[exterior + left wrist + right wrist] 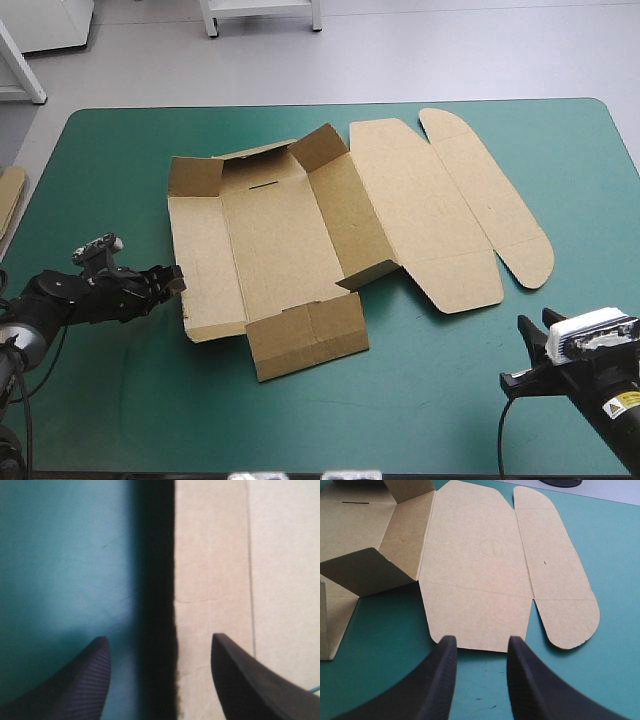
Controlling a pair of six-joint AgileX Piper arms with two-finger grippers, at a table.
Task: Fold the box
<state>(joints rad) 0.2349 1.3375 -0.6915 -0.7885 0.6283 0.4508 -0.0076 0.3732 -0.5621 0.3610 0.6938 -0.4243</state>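
Note:
The brown box (270, 235) lies near the table's middle as a half-raised tray. Its far wall and right wall (350, 215) stand up, while its front flap (305, 335) and left wall (200, 265) lie low. The lid (425, 205) with its rounded side flap is flat to the right. My left gripper (172, 278) is open at the left wall's outer edge. In the left wrist view the left gripper (159, 638) straddles that edge of the box (215, 570), with one finger over the cover and one over board. My right gripper (533, 322) is open near the table's front right. Seen from its own wrist, the right gripper (482, 640) sits just short of the lid (475, 570).
An edge of more brown board (10, 195) shows at the table's left edge. Bare teal-green cover (430, 400) runs along the front, between the box and my right arm.

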